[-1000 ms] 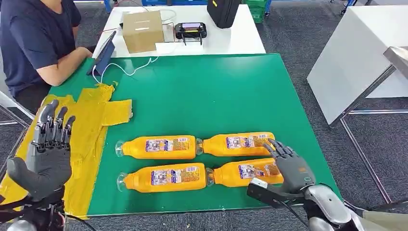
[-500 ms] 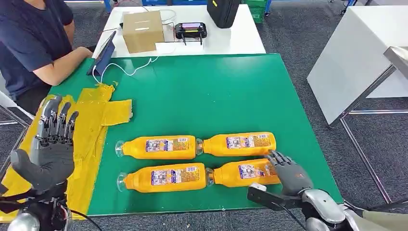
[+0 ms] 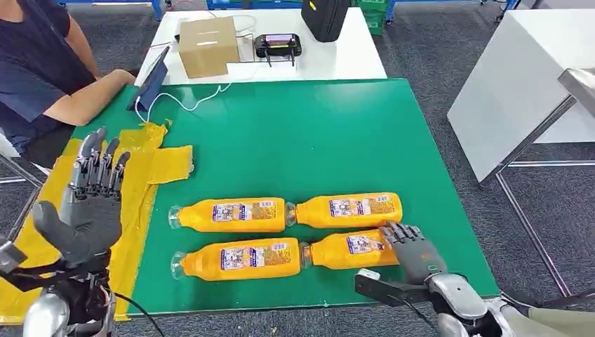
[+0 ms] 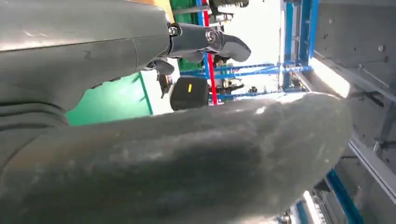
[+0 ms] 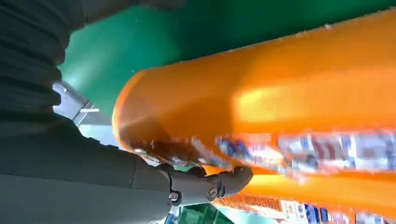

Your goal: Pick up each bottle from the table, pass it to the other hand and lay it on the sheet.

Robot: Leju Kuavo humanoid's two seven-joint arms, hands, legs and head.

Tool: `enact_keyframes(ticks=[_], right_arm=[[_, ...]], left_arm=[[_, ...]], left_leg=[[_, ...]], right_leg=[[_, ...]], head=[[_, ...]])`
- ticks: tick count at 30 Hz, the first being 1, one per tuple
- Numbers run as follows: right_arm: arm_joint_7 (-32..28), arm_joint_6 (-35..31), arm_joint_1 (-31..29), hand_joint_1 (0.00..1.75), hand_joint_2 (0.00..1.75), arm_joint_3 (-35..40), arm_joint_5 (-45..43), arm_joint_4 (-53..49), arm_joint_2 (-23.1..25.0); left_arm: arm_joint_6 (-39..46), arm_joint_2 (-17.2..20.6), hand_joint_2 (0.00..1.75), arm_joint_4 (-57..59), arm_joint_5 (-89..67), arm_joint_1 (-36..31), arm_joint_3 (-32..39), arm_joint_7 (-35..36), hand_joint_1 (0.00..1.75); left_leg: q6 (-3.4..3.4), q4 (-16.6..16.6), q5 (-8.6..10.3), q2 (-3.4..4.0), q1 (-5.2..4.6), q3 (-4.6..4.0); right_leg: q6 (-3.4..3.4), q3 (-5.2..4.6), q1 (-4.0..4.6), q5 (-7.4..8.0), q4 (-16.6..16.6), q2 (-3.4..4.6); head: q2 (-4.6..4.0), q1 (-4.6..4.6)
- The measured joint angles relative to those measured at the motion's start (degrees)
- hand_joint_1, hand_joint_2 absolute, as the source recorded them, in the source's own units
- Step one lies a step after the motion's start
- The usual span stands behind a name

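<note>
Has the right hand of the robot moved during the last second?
Yes. The right hand has drawn back toward the table's near edge, off the far right bottle, and now lies on the base of the near right bottle.

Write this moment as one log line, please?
stage: grasping first bottle | right hand: fingers around near-right bottle base, not lifted | left hand: open, raised over sheet | bottles on table: four

Robot's grey hands on silver arms

The left hand (image 3: 90,210) and right hand (image 3: 415,253) have matte grey palms with darker jointed fingers (image 3: 105,163); small screws show at the finger pivots; rounded silver forearm shells and thin black cables sit behind the wrists.
</note>
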Motion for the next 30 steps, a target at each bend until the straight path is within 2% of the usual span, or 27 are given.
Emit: enact_keyframes(ticks=[4, 11, 12, 14, 17, 18, 22, 24, 28, 30], right_arm=[[-0.5, 0.6, -2.9, 1.75, 1.75, 3.0, -1.7, 3.6, -1.6], [-0.6, 0.7, -3.2, 1.75, 1.75, 3.2, -2.0, 3.8, -1.7], [-1.5, 1.3, -4.5, 1.75, 1.75, 5.2, -4.0, 4.9, -3.6], [-1.4, 2.1, -5.5, 1.75, 1.75, 6.3, -4.6, 5.3, -4.3], [-3.9, 5.9, -8.5, 1.75, 1.75, 11.2, -12.1, 5.9, -10.7], [-2.2, 5.1, -8.7, 1.75, 1.75, 12.4, -15.4, 5.9, -12.1], [4.6, -2.2, -6.6, 1.75, 1.75, 10.3, -21.4, 5.1, -7.1], [4.5, -4.6, -4.3, 1.75, 1.75, 8.3, -23.9, 3.1, -4.4], [2.9, -6.6, 0.1, 1.75, 1.75, 4.5, -29.0, -1.7, 0.4], [0.6, -7.4, 2.7, 1.75, 1.75, 2.4, -34.9, -5.5, 3.2]], left_arm=[[0.8, 0.0, 0.0, 1.9, 1.2, -3.0, -1.4, 1.4, 0.0], [0.9, 0.0, 0.0, 2.1, 1.2, -3.2, -1.5, 1.4, 0.0], [1.1, 0.1, 0.0, 3.3, 2.4, -4.7, -2.3, 1.6, 0.0], [1.4, 0.1, 0.0, 3.7, 2.8, -5.6, -2.6, 2.5, 0.0], [0.9, 0.6, 0.0, 7.1, 5.4, -8.0, -4.7, 2.1, 0.0], [1.4, 0.7, 0.0, 8.4, 6.5, -8.3, -5.3, 2.6, 0.0], [2.8, 1.1, 0.0, 7.1, 9.5, -5.6, -4.7, 5.2, 0.0], [1.7, 1.3, 0.0, 5.8, 10.7, -2.1, -3.4, 4.9, 0.0], [1.0, 1.4, 0.0, 3.3, 12.9, 2.7, -1.0, 5.7, 0.0], [1.1, 1.4, 0.0, 1.9, 14.3, 4.7, -0.4, 6.3, 0.0]], left_leg=[[0.1, 0.0, -0.2, 0.01, 0.01, 0.54], [0.1, 0.0, -0.2, 0.01, 0.01, 0.58], [0.13, 0.0, -0.23, 0.05, 0.02, 0.81], [0.14, 0.0, -0.27, 0.09, 0.03, 0.97], [0.25, 0.0, -0.43, 0.1, 0.1, 1.55], [0.31, 0.0, -0.53, 0.05, 0.21, 1.9], [0.22, -0.1, -0.73, 0.15, 0.26, 1.94], [0.2, -0.1, -0.75, 0.44, 0.25, 1.88], [0.28, 0.0, -0.6, 0.42, 0.25, 1.38], [0.25, 0.0, -0.56, 0.33, 0.25, 1.12]], right_leg=[[0.15, 0.35, -0.03, -0.15, -0.1, 0.01], [0.15, 0.38, -0.03, -0.15, -0.1, 0.01], [0.15, 0.65, -0.02, -0.15, -0.2, 0.03], [0.15, 0.78, -0.02, -0.15, -0.2, 0.06], [0.31, 1.45, -0.01, -0.26, -0.5, 0.07], [0.34, 2.03, 0.09, -0.31, -0.6, 0.04], [0.33, 2.19, 0.12, -0.29, -0.7, 0.13], [0.34, 2.15, 0.12, -0.24, -0.7, 0.38], [0.26, 2.03, 0.14, -0.08, -0.7, 0.4], [0.26, 1.88, 0.15, -0.09, -0.7, 0.32]], head=[[0.0, 0.02], [0.0, 0.02], [0.0, 0.0], [0.0, 0.02], [0.0, -0.02], [0.0, 0.02], [0.0, 0.04], [0.0, 0.02], [0.0, 0.02], [0.0, 0.0]])
